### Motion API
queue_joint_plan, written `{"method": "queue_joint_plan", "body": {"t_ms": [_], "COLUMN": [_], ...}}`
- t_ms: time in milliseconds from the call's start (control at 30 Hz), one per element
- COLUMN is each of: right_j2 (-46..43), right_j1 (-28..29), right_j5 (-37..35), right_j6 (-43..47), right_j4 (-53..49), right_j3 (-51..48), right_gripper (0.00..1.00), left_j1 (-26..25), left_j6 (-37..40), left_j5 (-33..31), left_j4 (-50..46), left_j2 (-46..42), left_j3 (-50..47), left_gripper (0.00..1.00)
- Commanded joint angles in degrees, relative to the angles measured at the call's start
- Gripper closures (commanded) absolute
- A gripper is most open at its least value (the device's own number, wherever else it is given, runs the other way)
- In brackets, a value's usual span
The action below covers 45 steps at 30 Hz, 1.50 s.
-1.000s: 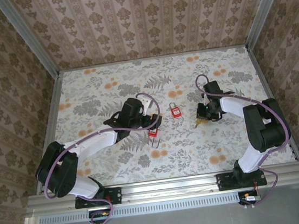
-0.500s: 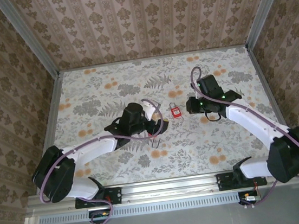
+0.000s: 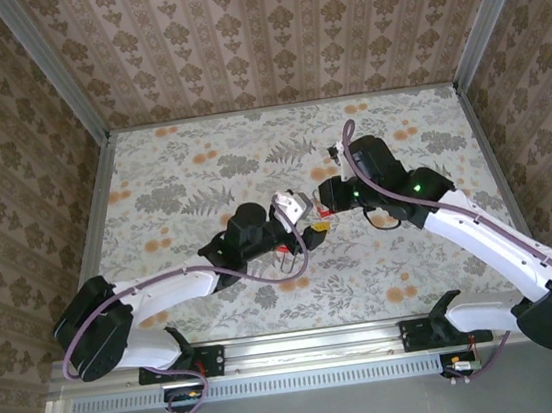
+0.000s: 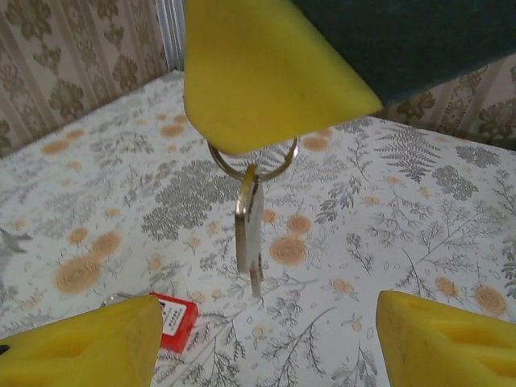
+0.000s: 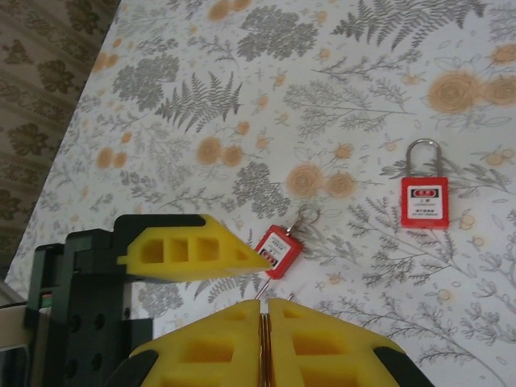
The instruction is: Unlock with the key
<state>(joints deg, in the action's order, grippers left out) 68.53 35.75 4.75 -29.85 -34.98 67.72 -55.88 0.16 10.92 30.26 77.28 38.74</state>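
left arm (image 3: 165, 286): runs from the near-left base toward table centre.
left gripper (image 4: 266, 314): spread wide, nothing between the pads. in the left wrist view its two yellow fingers (image 4: 89, 343) sit at the lower corners with bare table between them.
table (image 3: 181, 168): floral-print top, orange blooms and grey ferns, closed in by patterned panels (image 3: 265, 36).
padlock a (image 5: 280, 251): red body, lying on the table just right of the tip of a left gripper finger, as seen from the right wrist. touching it or not, cannot tell.
key (image 4: 249, 234): in the air above the table near its centre, blade pointing down, hanging off a key ring (image 4: 251, 172). from the left wrist it hangs in the gap between that gripper's spread fingers.
right gripper (image 5: 264, 310): clamped on the key ring. in the right wrist view the pads press face to face, with a thin brassy edge in the seam. from the left wrist one of its yellow pads covers the top of the ring.
padlock b (image 5: 424, 201): red body with a label, silver shackle, flat on the table. it is well apart to the right of padlock a, with nothing touching it.
right arm (image 3: 481, 232): runs from the near-right base in toward centre, its gripper close to the left one.
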Motion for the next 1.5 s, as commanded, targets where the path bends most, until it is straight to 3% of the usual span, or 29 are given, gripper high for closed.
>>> {"method": "queue_joint_plan", "body": {"t_ms": [0, 500, 867, 1267, 1467], "right_j2": [-1.8, -2.5, -3.6, -5.2, -5.2], "right_j1": [0.8, 1.0, 1.0, -0.1, -0.4], "right_j5": [-1.4, 3.3, 4.6, 2.9, 3.3], "right_j6": [-1.9, -6.1, -9.2, -10.2, -10.8], "right_j4": [-1.3, 5.9, 8.9, 10.7, 11.5], "right_j3": [1.7, -1.4, -4.4, -5.0, -5.9], "right_gripper": [0.88, 0.88, 0.88, 0.88, 0.88], "left_j1": [-0.7, -0.7, -0.6, -0.6, -0.6], "left_j6": [3.6, 1.2, 0.5, -0.2, -0.2], "left_j5": [-1.2, -0.5, -3.8, -3.3, -3.7], "left_j4": [6.7, 13.4, 17.2, 15.6, 16.0], "left_j2": [-0.5, 4.9, 4.9, 3.2, 2.3], "left_j3": [-1.0, 0.1, -0.6, -1.8, -2.2], "left_gripper": [0.31, 0.47, 0.72, 0.75, 0.88]}}
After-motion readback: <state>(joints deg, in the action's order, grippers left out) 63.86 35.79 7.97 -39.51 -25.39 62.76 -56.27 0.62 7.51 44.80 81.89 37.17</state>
